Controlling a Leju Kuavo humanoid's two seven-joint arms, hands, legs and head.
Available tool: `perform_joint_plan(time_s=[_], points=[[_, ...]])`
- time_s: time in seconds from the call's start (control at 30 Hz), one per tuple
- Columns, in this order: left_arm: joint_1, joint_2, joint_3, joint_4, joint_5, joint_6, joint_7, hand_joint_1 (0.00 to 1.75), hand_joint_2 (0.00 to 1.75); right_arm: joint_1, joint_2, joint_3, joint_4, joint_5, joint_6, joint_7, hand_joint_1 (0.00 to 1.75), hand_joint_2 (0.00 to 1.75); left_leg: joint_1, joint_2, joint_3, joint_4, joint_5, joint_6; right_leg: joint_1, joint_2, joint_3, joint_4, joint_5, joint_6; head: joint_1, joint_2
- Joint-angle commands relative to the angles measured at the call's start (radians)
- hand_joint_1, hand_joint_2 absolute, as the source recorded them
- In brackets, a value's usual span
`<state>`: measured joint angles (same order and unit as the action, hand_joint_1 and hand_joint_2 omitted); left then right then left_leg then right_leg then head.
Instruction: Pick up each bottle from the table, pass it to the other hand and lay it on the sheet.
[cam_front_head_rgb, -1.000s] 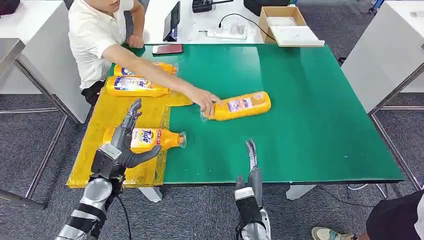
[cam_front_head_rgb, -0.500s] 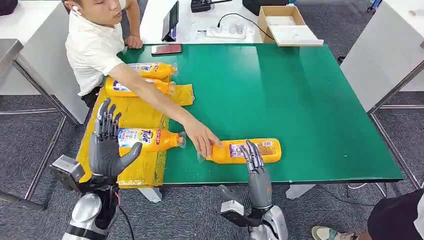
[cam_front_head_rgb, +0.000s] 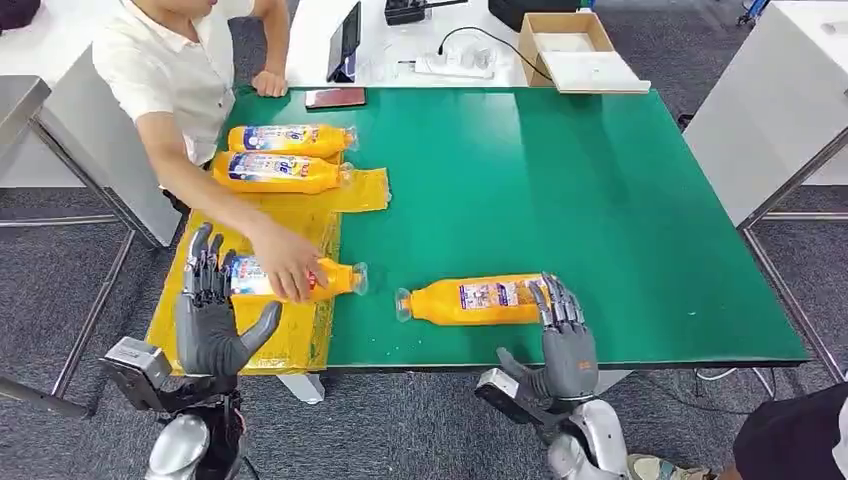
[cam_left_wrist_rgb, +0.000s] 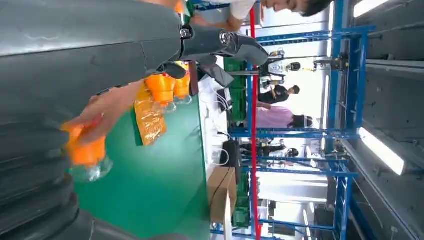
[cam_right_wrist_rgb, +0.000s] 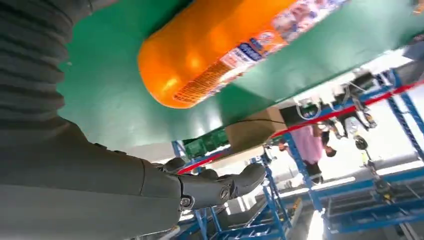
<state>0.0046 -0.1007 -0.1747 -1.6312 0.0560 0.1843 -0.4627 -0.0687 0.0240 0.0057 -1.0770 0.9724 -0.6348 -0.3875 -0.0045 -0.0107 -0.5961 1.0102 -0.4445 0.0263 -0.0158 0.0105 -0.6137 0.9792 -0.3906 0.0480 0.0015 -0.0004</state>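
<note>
Right hand (cam_front_head_rgb: 565, 345) sits at the near table edge, fingers spread and upright, holding nothing; fingertips overlap the base end of the loose bottle (cam_front_head_rgb: 470, 299) in the head view, contact can't be confirmed. Right wrist view shows that bottle's (cam_right_wrist_rgb: 220, 50) rounded base just beyond the palm, not enclosed.

Left hand (cam_front_head_rgb: 212, 315) is raised over the near-left corner, fingers spread, empty, in front of the yellow sheet (cam_front_head_rgb: 290, 345).

Loose bottle lies on its side on the green table (cam_front_head_rgb: 600, 220), cap pointing toward the sheet, clear of it.

Step in hand, as I read it: pick-up of this bottle by the right hand, grasp not yet made. Next move calls for the hand to come down over the body near the base, close around it, lift, then carry across to the left hand for the pass.

Further back: a third bottle (cam_front_head_rgb: 330, 278) on the sheet has a person's hand (cam_front_head_rgb: 285, 272) on it — that's near the left hand, watch clearance. Two more bottles (cam_front_head_rgb: 285, 155) lie side by side at the sheet's far end.
</note>
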Motion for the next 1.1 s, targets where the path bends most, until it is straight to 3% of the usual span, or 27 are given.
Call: perform_joint_plan(time_s=[0.03,0.17,0.57,0.77,0.9,1.1], points=[[-0.026,-0.006,-0.016,0.005,-0.047,0.021,-0.002,0.0,1.75,-0.171,-0.064,0.086,0.233,0.054,0.005,0.094,0.0,1.75,0.001,0.003,0.003,0.0,-0.001,-0.001,0.001,0.001,0.003,-0.001,0.0,-0.001,0.0,0.0],[-0.027,-0.007,0.002,0.01,-0.041,0.024,0.016,0.0,1.75,-0.206,-0.07,0.117,0.287,0.064,0.092,0.142,0.0,1.75,0.001,0.002,0.003,0.0,-0.001,-0.001,0.001,0.001,0.002,-0.001,0.0,-0.001,0.0,0.0],[-0.089,-0.01,-0.036,0.079,-0.063,0.03,0.093,0.0,1.75,-0.324,-0.039,0.192,0.46,0.05,0.2,0.159,0.0,1.75,0.001,0.002,0.003,0.0,0.0,-0.001,0.001,0.0,0.002,-0.001,0.0,-0.001,0.0,0.0],[-0.101,-0.009,-0.051,0.123,-0.071,0.051,0.154,0.0,1.75,-0.347,-0.039,0.239,0.527,0.087,0.252,0.255,0.0,1.75,0.0,0.001,0.004,-0.001,0.0,-0.001,0.001,0.0,0.004,-0.001,0.0,-0.001,0.0,0.0],[-0.097,-0.009,-0.051,0.121,-0.071,0.051,0.154,0.0,1.75,-0.352,-0.041,0.241,0.53,0.091,0.256,0.264,0.0,1.75,0.0,0.001,0.004,-0.001,0.0,0.0,0.001,-0.001,0.003,-0.001,0.0,-0.001,0.0,0.0],[-0.099,-0.017,-0.053,0.117,-0.077,0.045,0.175,0.0,1.75,-0.405,-0.048,0.263,0.612,0.118,0.41,0.384,0.0,1.75,0.001,0.002,0.008,-0.001,0.0,-0.001,0.001,-0.001,0.007,-0.002,0.0,-0.002,0.0,0.0]])
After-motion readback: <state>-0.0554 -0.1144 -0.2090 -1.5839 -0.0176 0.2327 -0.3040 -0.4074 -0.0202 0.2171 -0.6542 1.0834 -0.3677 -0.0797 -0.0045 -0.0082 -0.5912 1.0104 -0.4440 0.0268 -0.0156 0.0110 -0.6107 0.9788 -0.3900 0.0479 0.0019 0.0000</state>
